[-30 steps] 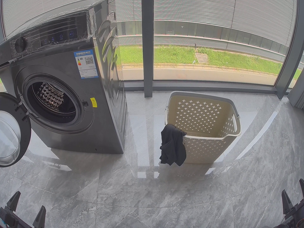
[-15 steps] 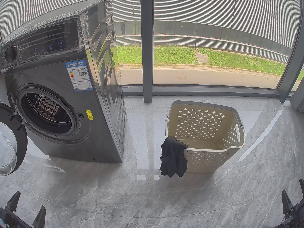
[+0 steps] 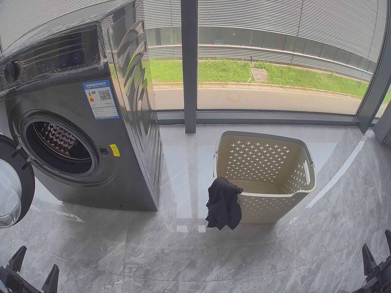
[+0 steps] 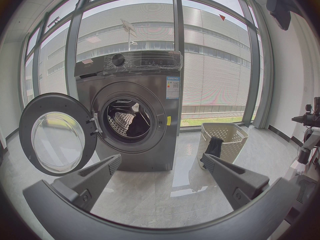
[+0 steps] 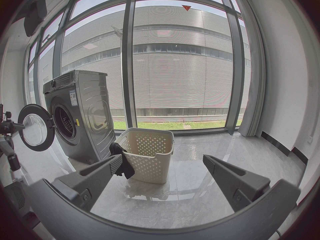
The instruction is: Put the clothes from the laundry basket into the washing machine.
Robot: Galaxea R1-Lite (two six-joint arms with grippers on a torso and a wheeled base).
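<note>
Over the laundry basket (image 3: pixel 302 192) rim, near the open washing machine (image 3: pixel 126 114), a black garment (image 3: pixel 223 205) is hanging; left gripper (image 4: pixel 161 158) and right gripper (image 5: pixel 161 158) fingers are sitting apart.

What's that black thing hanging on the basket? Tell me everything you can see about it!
It is a black piece of clothing, soft and crumpled like thin fabric. It is draped over the near rim of the cream laundry basket, at the corner closest to the washing machine. Most of it hangs in loose folds down the basket's outside wall, nearly to the floor. Only the basket touches it. What kind of garment it is cannot be told.
</note>
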